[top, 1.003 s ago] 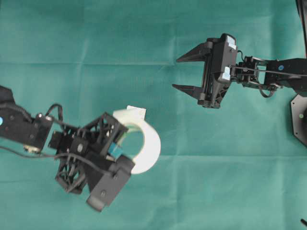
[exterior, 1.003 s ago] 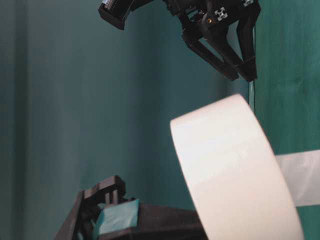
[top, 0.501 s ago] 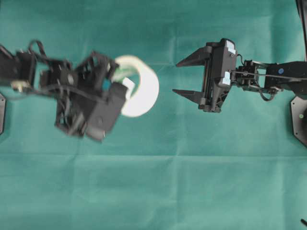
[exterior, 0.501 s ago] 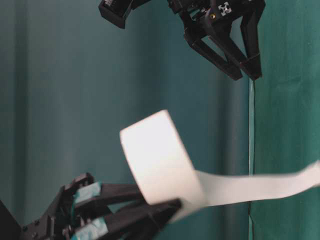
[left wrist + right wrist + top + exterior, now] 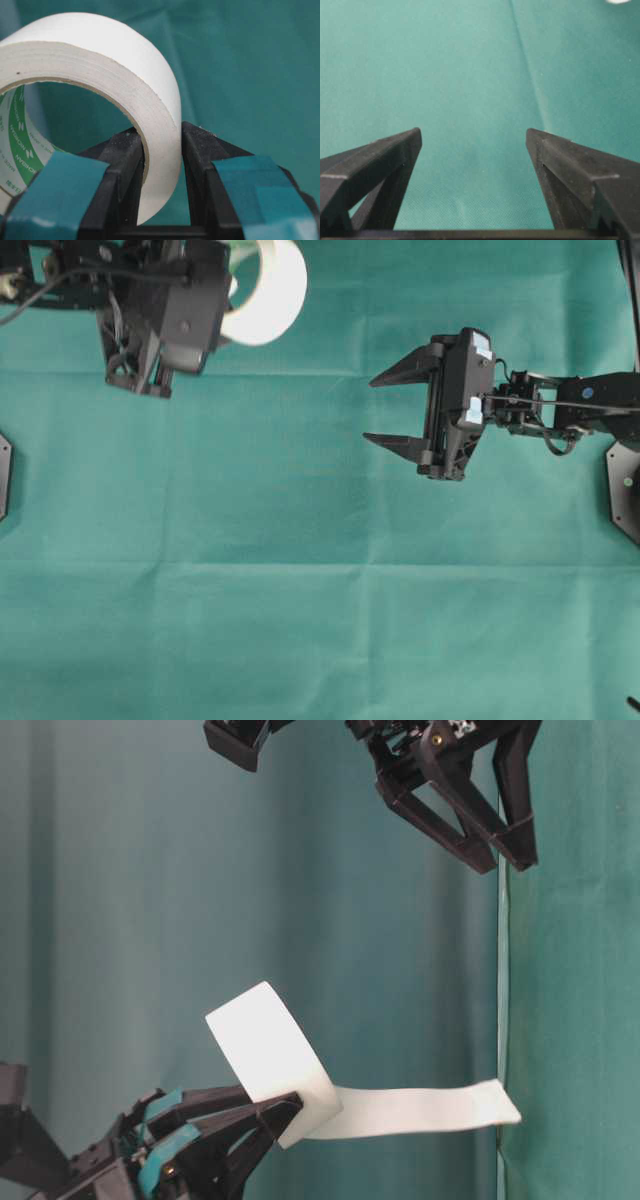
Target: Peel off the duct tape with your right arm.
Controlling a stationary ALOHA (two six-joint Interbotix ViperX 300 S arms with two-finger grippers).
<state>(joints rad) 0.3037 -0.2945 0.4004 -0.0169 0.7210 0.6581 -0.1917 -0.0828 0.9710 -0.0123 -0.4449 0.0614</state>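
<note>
The white duct tape roll [image 5: 270, 290] is lifted off the green cloth at the top left of the overhead view. My left gripper [image 5: 238, 282] is shut on the roll's wall, one finger inside the ring and one outside, as the left wrist view shows [image 5: 162, 145]. The roll [image 5: 100, 65] has a green-printed inner core. At table level the roll [image 5: 268, 1060] has a loose white strip [image 5: 420, 1108] trailing sideways from it. My right gripper [image 5: 385, 405] is open and empty, well apart from the roll; its wrist view [image 5: 472, 137] shows only cloth between the fingers.
The green cloth [image 5: 300, 620] covers the whole table, with a fold line across the middle. Black base plates sit at the right edge [image 5: 625, 490] and the left edge [image 5: 3, 475].
My left gripper has carried the roll from the lower left up to the top left of the overhead view, with the strip now trailing free. The right gripper has hardly moved.
</note>
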